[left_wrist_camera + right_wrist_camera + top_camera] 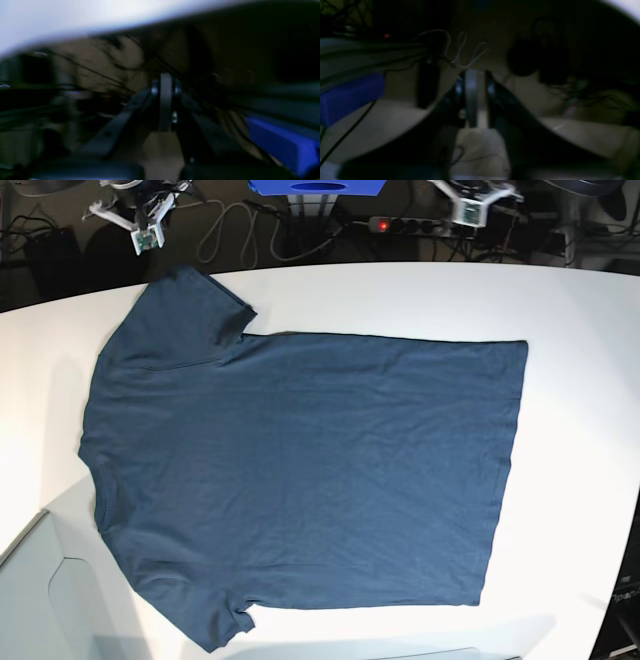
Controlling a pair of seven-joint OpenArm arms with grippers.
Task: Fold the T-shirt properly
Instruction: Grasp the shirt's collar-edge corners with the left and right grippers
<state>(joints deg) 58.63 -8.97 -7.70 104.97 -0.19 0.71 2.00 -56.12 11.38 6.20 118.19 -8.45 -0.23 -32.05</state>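
While the T-shirt lies spread flat across the white counter, both arms sit behind its far edge, well apart from the cloth. Its collar end points to the base view's left, hem to the right, one sleeve toward the far edge and one toward the near edge. Beyond the shirt, the left tool has its fingers pressed together on nothing. The right tool shows a thin gap (blurred, dark) between fingers, gripping nothing.
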